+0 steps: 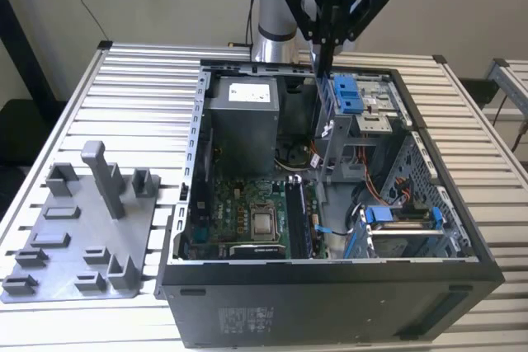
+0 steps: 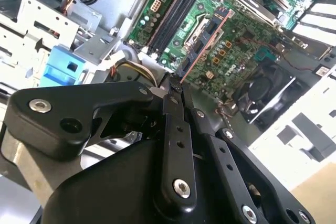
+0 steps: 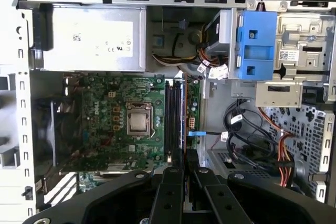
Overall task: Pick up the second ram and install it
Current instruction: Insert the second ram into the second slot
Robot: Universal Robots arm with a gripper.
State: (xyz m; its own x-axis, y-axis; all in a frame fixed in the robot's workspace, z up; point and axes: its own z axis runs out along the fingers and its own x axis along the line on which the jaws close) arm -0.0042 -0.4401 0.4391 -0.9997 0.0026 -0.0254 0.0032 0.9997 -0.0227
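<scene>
My gripper [image 1: 318, 40] hangs above the open computer case [image 1: 330, 274], shut on the second ram [image 1: 316, 62], which points down from the fingertips as a thin dark strip seen edge-on. In the second wrist view the gripper [image 2: 176, 85] holds the ram [image 2: 207, 43], whose coppery edge runs out over the green motherboard [image 2: 231, 40]. In the first wrist view the ram [image 3: 184, 114] lies in line with the long black slots [image 3: 172, 114], just beside them, ahead of the gripper [image 3: 185, 157]. The stick is above the board, apart from the slots [image 1: 299, 216].
A grey power supply box [image 1: 242, 121] sits at the case's back. A blue drive bracket [image 1: 346, 92] and metal cage stand close to the gripper, toward the exterior view's right. Cables [image 3: 236, 129] run beside the slots. A grey fixture tray [image 1: 82, 228] lies at the exterior view's left.
</scene>
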